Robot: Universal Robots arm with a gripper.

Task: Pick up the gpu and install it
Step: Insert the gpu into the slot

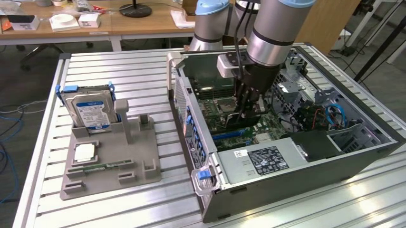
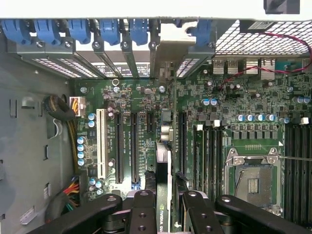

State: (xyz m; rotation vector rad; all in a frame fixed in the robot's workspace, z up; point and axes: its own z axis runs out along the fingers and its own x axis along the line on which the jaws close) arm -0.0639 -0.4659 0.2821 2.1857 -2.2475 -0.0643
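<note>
Motherboard (image 2: 146,126) under claw-held, edge-on gpu (image 2: 163,156)

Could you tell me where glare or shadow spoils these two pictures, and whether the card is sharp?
Exterior view: glare whitens the table slats at the exterior view's right, and the case interior around the gripper is dim. Wrist view: the gpu is seen edge-on between the fingers, fairly sharp; the motherboard is evenly lit; the upper rim washes out to white.
</note>
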